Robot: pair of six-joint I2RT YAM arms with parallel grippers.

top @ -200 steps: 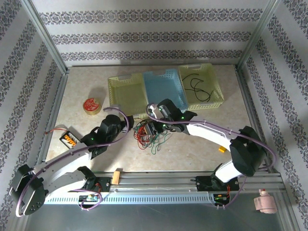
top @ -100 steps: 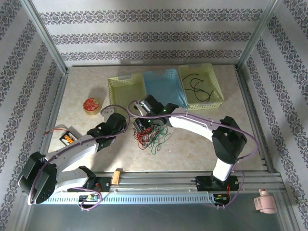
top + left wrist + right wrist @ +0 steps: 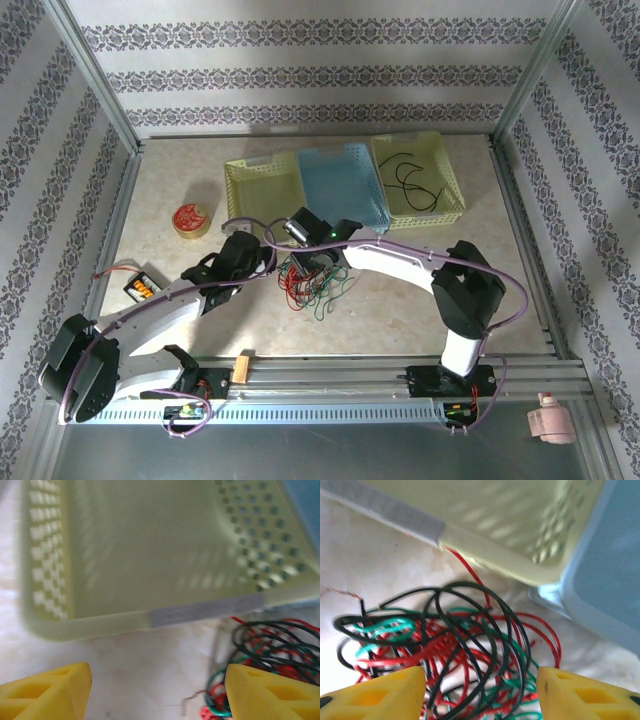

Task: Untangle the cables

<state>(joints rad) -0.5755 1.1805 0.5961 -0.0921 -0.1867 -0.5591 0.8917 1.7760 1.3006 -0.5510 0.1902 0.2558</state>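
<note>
Top view: cables, a tangled clump of thin red, green and black loops, lie on the table just in front of the pale-yellow basket and blue basket. One separate black cable is in the far-right yellow basket. The left claw is just left of the clump, the right claw over it.

Left wrist: claw spread, nothing between the yellow fingers. Clump at the right. The grey strip on the basket rim is too blurred to read.

Right wrist: claw spread above the clump, pinching nothing. Black loops on top, red and green under.
</note>
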